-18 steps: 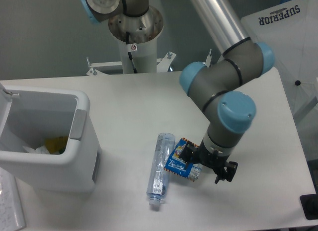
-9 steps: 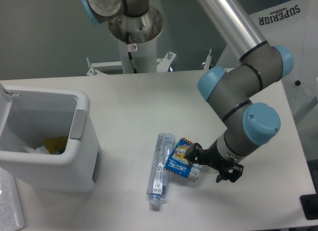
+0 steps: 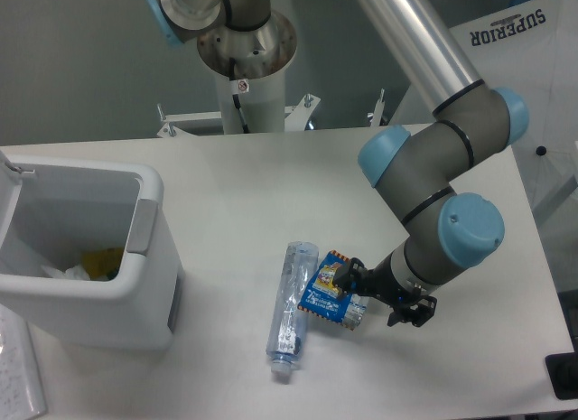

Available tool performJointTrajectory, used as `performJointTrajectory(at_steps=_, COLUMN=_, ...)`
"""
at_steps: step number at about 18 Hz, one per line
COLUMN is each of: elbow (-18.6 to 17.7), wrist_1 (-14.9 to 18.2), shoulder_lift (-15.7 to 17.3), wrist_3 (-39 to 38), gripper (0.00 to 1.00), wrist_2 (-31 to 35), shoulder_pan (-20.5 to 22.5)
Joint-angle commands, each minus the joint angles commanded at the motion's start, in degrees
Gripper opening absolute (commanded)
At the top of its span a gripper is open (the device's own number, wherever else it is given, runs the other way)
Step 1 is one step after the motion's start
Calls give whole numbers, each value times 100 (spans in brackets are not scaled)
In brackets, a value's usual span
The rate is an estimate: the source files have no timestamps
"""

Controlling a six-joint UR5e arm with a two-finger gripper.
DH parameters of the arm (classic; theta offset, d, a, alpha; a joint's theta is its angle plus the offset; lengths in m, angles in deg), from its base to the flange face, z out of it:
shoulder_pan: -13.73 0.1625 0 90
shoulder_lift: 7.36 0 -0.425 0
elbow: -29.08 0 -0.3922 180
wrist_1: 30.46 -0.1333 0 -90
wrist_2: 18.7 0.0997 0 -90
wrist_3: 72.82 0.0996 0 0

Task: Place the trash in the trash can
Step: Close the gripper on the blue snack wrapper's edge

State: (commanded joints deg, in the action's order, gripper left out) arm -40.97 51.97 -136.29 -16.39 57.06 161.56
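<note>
Reaching low over the table [image 3: 235, 194], the gripper [image 3: 354, 284] sits above the snack packet [image 3: 325, 289], near the front edge of the tabletop and a bit right of the middle. One dark finger hangs over the right side of the packet without touching it, and the claw is open, though the arm hides part of it. The little blue packet with orange edges lies flat, leaning against the clear bottle [image 3: 290, 309], which lies on its side with its cap pointing at the front edge. A shiny bit of foil [image 3: 355, 312] peeks out just under the packet on its right. The trash can [image 3: 135, 257] stands well apart at the left edge, open at the top, with some yellow and white stuff already inside. I think the job is to grab the packet next, and a few things could go wrong. The packet is thin and flat, so the fingers could slide over it and grab nothing. The claw might pinch the foil too, and the foil could drop off on the way to the trash can. A push could also bump the bottle and make it roll toward the front edge.
</note>
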Motion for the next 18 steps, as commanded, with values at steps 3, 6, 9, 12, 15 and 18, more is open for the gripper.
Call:
performJointTrajectory(at_steps=3, elbow=8, wrist_1=361, shoulder_lift=-26, wrist_3=-9, gripper=100, wrist_2=158, shoulder_pan=26)
performJointTrajectory(at_steps=6, elbow=8, wrist_1=379, shoulder_lift=-114, wrist_3=-26, gripper=100, wrist_2=315, shoulder_pan=18)
performJointTrajectory(at_steps=9, elbow=26, wrist_1=432, shoulder_lift=-193, wrist_3=-62, gripper=100, wrist_2=606, shoulder_pan=0)
performJointTrajectory(at_steps=12, elbow=0, wrist_1=476, shoulder_lift=-255, wrist_3=-79, gripper=100, wrist_2=685, shoulder_pan=-26)
performJointTrajectory(at_steps=15, elbow=0, wrist_1=817, shoulder_lift=-220, wrist_3=-9, gripper=62, wrist_2=853, shoulder_pan=-44)
performJointTrajectory(at_steps=18, elbow=44, wrist_1=1152, shoulder_lift=-202, wrist_3=0, gripper=15, wrist_2=853, shoulder_pan=-44)
